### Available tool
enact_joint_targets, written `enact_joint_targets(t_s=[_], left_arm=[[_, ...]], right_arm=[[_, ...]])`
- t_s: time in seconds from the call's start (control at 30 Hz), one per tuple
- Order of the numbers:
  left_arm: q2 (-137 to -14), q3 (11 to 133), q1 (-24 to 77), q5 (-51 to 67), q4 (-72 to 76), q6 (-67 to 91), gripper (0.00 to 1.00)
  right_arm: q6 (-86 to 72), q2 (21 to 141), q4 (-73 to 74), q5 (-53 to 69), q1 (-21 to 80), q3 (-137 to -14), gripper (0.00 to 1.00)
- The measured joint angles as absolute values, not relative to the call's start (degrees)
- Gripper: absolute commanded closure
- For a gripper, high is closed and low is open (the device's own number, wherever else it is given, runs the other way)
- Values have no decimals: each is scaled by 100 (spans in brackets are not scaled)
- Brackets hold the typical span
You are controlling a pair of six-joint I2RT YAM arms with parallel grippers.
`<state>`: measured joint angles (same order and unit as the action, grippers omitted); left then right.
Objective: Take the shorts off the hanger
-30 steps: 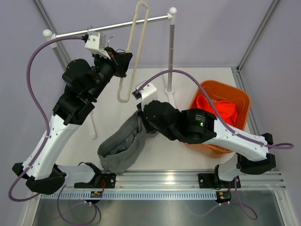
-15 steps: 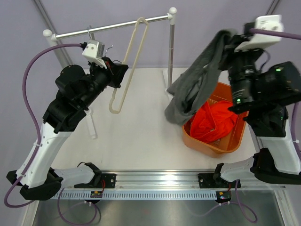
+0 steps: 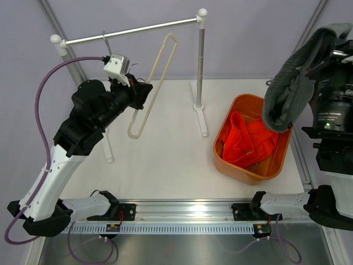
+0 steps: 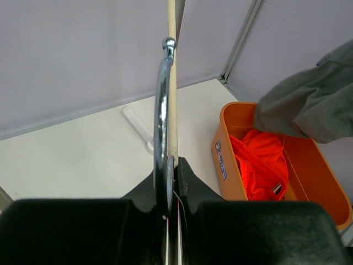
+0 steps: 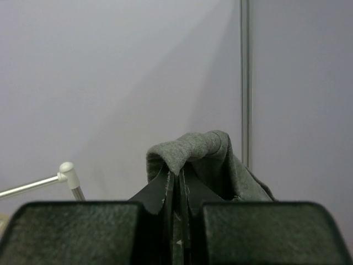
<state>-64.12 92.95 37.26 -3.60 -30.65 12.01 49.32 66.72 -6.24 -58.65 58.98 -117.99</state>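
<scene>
Two black-and-white robot arms: a left arm (image 3: 83, 127) and a right arm (image 3: 331, 110). Two two-finger grippers, one per arm: the left gripper (image 4: 170, 171) and the right gripper (image 5: 177, 176). Two pairs of shorts: one of mid-grey fabric shorts (image 3: 292, 83) hanging from the right gripper, one of bright orange-red fabric shorts (image 3: 248, 144) below that gripper. One orange plastic tub (image 3: 238, 171) around the orange-red pair. One cream plastic hanger (image 4: 171, 22) at the left gripper. One metal clothes rail (image 3: 138, 30) above the left gripper, with two white ball ends.

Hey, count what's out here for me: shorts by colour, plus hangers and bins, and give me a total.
grey shorts: 1
orange-red shorts: 1
hanger: 1
orange bin: 1
Total: 4
</scene>
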Motion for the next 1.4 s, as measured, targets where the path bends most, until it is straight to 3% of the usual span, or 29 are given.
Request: enact_joint_targets(t_s=[0.23, 0.5, 0.67, 0.9, 1.13, 1.4], left_arm=[[-6410, 9282, 3726, -311, -3087, 1186, 100], [-6322, 9120, 3726, -296, -3120, 1179, 100], [-6254, 9032, 3726, -298, -3124, 1116, 100], [-6213, 8965, 3726, -298, -3120, 1046, 100], [-6198, 8866, 3726, -298, -3122, 1033, 100], [-6045, 8759, 3726, -336, -3236, 1017, 100]], right_arm=[[3612, 6945, 803, -5457, 4781, -11699, 100], [1841, 7837, 2644, -4202, 3269, -12307, 100], [937, 7896, 3304, -3586, 2646, -11898, 100], [-434, 6888, 3789, -3022, 1387, -10103, 100], [-1092, 5610, 4167, -3030, 1210, -9288, 100], [-1573, 5374, 4324, -3039, 1149, -8219, 99]])
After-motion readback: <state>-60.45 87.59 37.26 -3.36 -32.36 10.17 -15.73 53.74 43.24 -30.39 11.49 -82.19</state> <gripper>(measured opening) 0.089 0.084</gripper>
